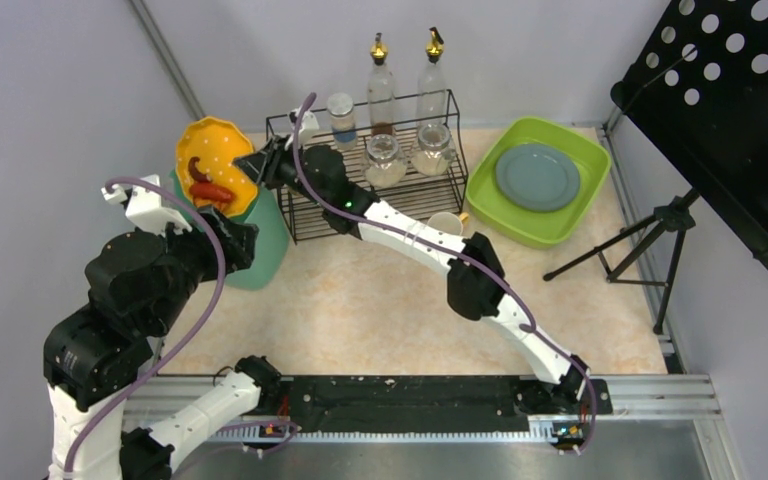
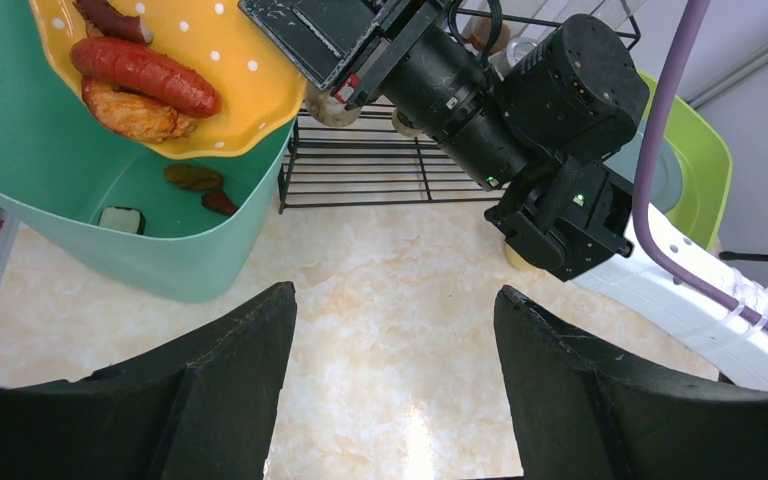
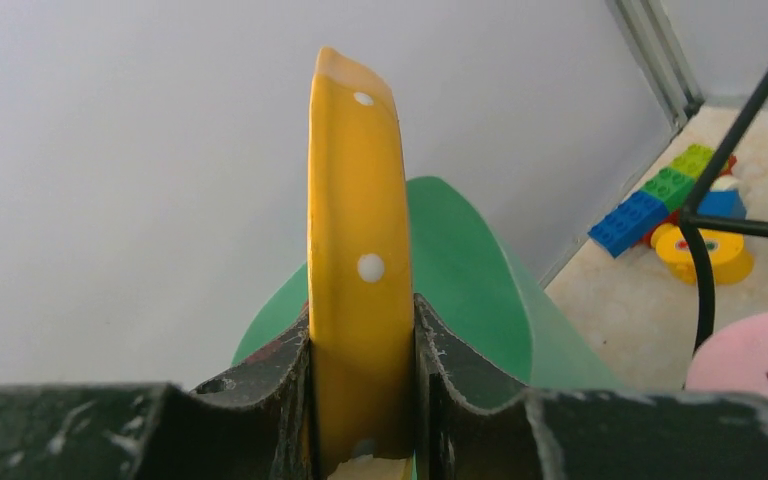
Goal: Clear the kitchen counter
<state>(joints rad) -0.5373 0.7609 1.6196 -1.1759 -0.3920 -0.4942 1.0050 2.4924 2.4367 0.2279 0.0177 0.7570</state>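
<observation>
Right fingers (image 3: pixel 285 400) clamp yellow plate (image 3: pixel 355 250) edge, maybe touching green bin (image 1: pixel 265 245) | left fingers (image 2: pixel 230 385) spread above counter (image 2: pixel 400 330)

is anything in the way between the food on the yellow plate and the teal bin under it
Nothing visible does. The right tool holds the yellow plate tilted over the open teal bin, with the sausage lying on the plate above it. The left tool is open, off to the side.

I see the kitchen counter (image 1: pixel 360 300) as a wide, flat top with a beige-cream marble pattern, lying level. Its largest visible stretch lies in front of the black wire rack (image 1: pixel 430 195), which stands near its far edge.
</observation>
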